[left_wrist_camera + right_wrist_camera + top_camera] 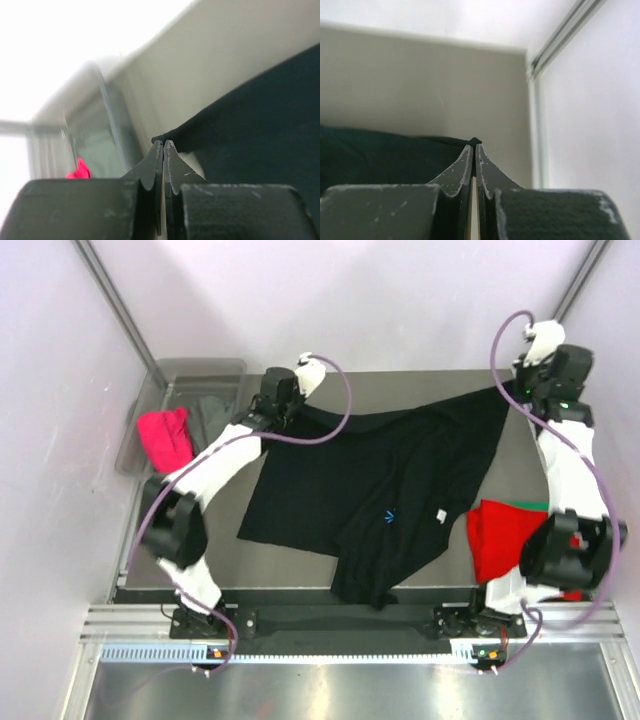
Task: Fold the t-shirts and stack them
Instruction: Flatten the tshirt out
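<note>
A large black t-shirt [380, 475] hangs spread over the middle of the table, with a small blue mark [391, 515] on it and its lower part bunched at the front edge. Its far edge is pulled taut between both grippers. My left gripper [289, 410] [163, 142] is shut on the shirt's far-left corner [165, 136]. At the far-right corner [475, 141] my right gripper [516, 390] [473, 146] is shut on the cloth, a black nub showing above its tips. A red t-shirt [498, 536] lies on a green one [537, 506] at the right. A pink t-shirt [165, 437] hangs over the tub.
The translucent grey plastic tub [185, 368] [107, 130] stands on the table's far-left corner, with grey cloth [214, 406] inside. White walls and metal posts [115, 300] close in the back and sides. My right arm's elbow [570, 550] is over the red shirt.
</note>
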